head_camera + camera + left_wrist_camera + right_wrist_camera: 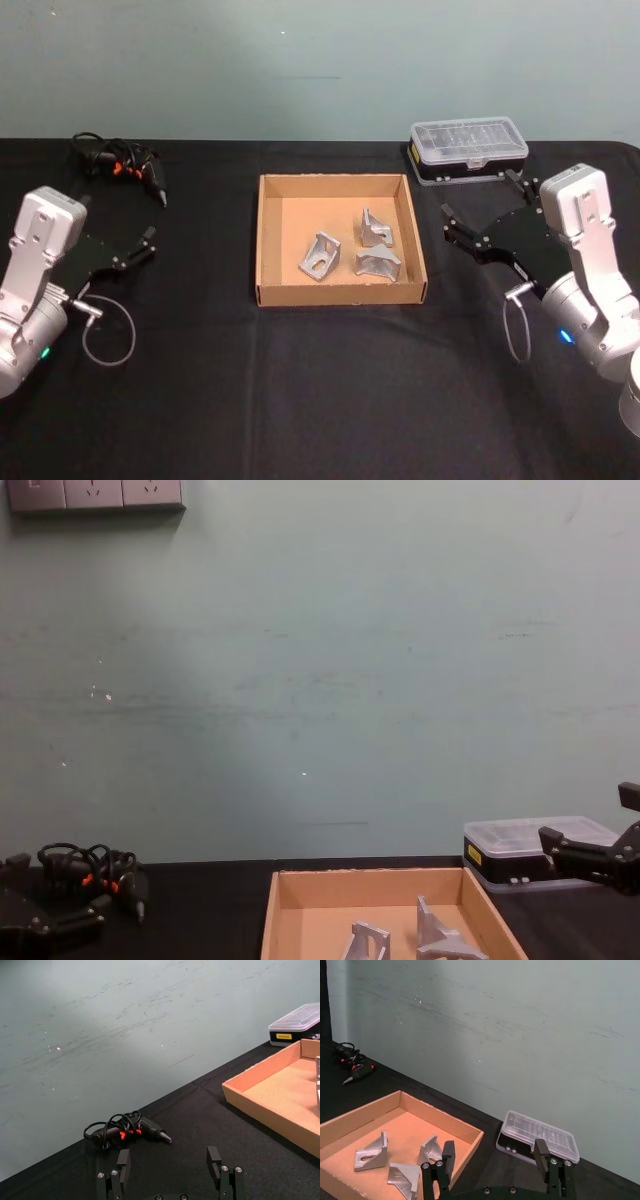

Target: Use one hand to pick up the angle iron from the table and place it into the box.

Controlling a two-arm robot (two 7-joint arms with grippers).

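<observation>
Both grippers, left [150, 238] and right [480, 208], fingers apart, empty.

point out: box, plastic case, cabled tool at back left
box [271, 240], head view, bare floor near the left wall
plastic case [468, 140], head view, middle of the clear lid
cabled tool [127, 1130], left wrist view, on the coiled cable over its body

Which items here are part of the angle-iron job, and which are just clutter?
Job: three angle irons, all already in the box; the table; left gripper and right gripper, both open, empty.

Clutter: black tool with coiled cord; clear-lidded black case.
</observation>
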